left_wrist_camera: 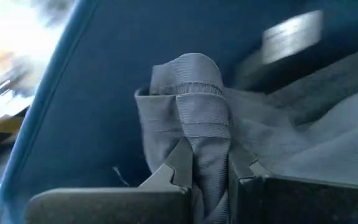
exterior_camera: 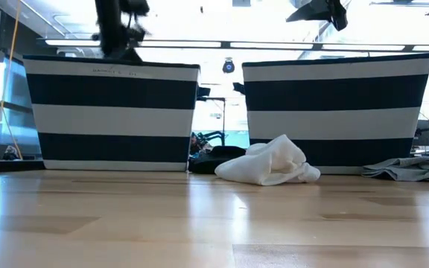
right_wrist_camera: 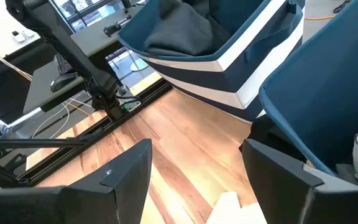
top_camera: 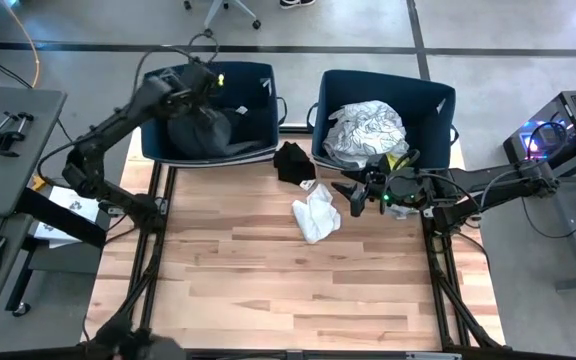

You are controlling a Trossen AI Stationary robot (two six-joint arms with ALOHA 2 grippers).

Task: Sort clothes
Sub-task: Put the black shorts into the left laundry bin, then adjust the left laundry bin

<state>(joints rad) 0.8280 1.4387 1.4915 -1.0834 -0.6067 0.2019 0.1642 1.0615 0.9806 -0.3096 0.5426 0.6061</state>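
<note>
My left gripper (top_camera: 206, 80) reaches over the left navy bin (top_camera: 258, 75) and is shut on a grey ribbed garment (left_wrist_camera: 191, 99). Dark clothes (top_camera: 200, 130) lie heaped inside that bin. The right bin (top_camera: 433, 95) holds a light patterned garment (top_camera: 366, 130). On the table a black garment (top_camera: 293, 160) lies in front of the gap between the bins, with a crumpled white one (top_camera: 316, 215) nearer. My right gripper (top_camera: 352, 196) hangs open beside the white garment, nothing between its fingers (right_wrist_camera: 129, 165). My left gripper pinches a bunched fold of the grey garment, at a stitched hem (left_wrist_camera: 207, 155), between its two fingers (left_wrist_camera: 178, 163). Several layers are caught. The fingers slant down into the left bin. The rest of the cloth (left_wrist_camera: 303, 137) trails off slack toward the bin's inside.
Both bins stand along the table's far edge; their striped fronts (exterior_camera: 110, 112) rise well above the tabletop. Another grey garment (exterior_camera: 412, 167) lies on the table at the right, in front of the right bin. Bare wood (top_camera: 298, 290) stretches across the near half.
</note>
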